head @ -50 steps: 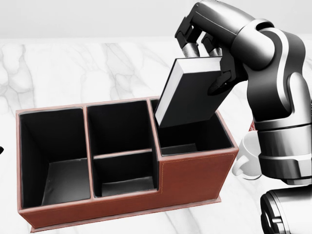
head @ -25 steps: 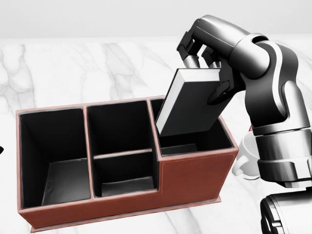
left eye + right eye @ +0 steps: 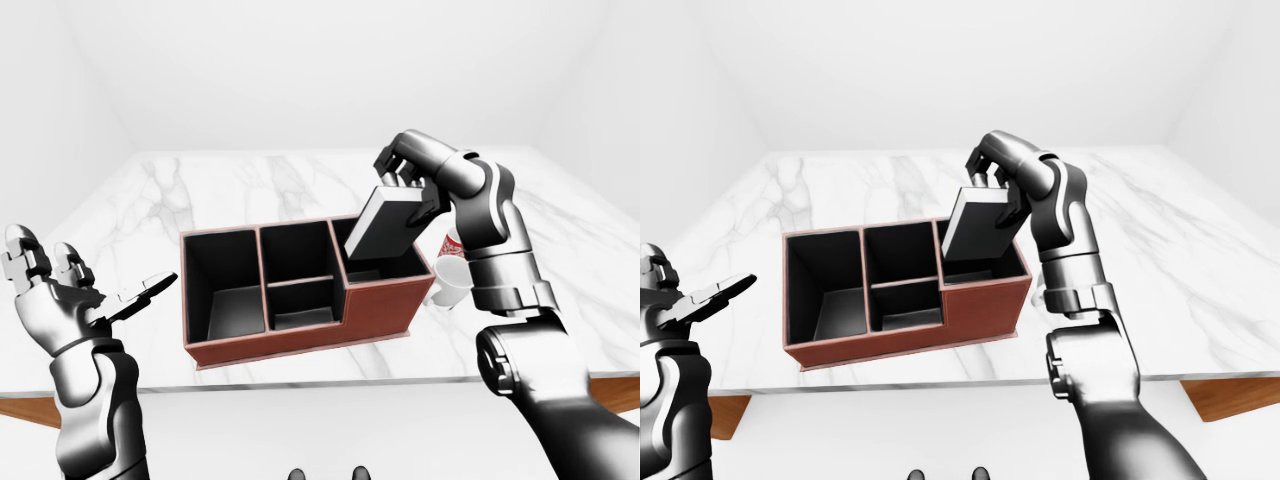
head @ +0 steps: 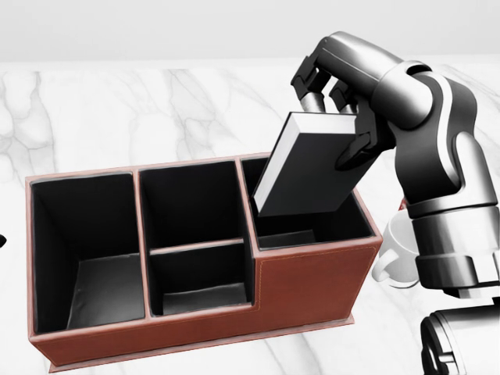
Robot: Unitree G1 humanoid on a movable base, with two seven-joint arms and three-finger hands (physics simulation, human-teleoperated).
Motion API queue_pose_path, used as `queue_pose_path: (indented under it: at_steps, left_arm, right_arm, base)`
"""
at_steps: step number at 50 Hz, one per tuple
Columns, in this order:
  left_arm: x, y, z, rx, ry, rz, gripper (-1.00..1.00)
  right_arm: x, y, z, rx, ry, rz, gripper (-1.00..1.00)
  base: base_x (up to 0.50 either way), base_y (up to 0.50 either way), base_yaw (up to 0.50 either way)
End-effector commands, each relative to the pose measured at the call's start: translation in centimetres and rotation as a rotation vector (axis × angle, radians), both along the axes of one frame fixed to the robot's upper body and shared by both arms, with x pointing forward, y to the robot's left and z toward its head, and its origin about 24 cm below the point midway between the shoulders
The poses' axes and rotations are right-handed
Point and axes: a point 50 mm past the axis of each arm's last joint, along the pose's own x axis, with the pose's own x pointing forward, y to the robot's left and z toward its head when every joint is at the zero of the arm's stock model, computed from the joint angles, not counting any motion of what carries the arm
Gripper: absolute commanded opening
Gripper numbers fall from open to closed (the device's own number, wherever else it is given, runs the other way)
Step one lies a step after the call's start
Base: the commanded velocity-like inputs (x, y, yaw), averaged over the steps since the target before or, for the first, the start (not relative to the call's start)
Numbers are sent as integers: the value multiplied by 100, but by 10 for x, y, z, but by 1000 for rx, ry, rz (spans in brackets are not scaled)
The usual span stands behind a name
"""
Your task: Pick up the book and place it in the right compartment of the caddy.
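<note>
A dark grey book (image 4: 308,168) with a white page edge hangs tilted over the right compartment of the red-brown caddy (image 4: 312,285); its lower corner dips just below the rim. My right hand (image 4: 336,109) is shut on the book's top end, fingers over the cover and thumb on the right side. The caddy has black-lined compartments: a large left one, a split middle, and the right one under the book. My left hand (image 3: 85,295) is open, raised well left of the caddy in the left-eye view.
A white mug (image 4: 394,250) stands right of the caddy, partly behind my right forearm, with a red-patterned object (image 3: 452,243) just beyond it. The white marble table (image 4: 117,109) runs past the caddy; its near edge (image 3: 300,382) shows in the eye views.
The book and my right hand have shifted slightly to the right and a little down over the right compartment. The caddy has not moved.
</note>
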Motion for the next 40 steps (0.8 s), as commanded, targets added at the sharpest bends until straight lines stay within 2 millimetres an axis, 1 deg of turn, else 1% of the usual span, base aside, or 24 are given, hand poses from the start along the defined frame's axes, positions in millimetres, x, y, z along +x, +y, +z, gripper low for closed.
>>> queue_pose_path:
  at_steps: [1,7,17,19,40]
  left_arm:
    - [-1,0,0,1,-2,0,100]
    - [-1,0,1,2,-3,1,100]
    - [-1,0,1,1,-4,1,100]
    - [1,0,-2,-3,10,0,100]
    - [0,0,0,-1,0,1,100]
  right_arm:
    - [0,-6,7,9,-25,-21,-100]
    - [0,-8,7,9,-25,-28,-100]
    - [4,-9,-3,19,3,-39,-100]
    - [5,-9,-5,24,8,-44,-100]
    - [9,-12,-22,43,53,-67,-100]
  base:
    - [0,0,0]
    - [0,0,0]
    - [0,0,0]
    - [0,0,0]
    - [0,0,0]
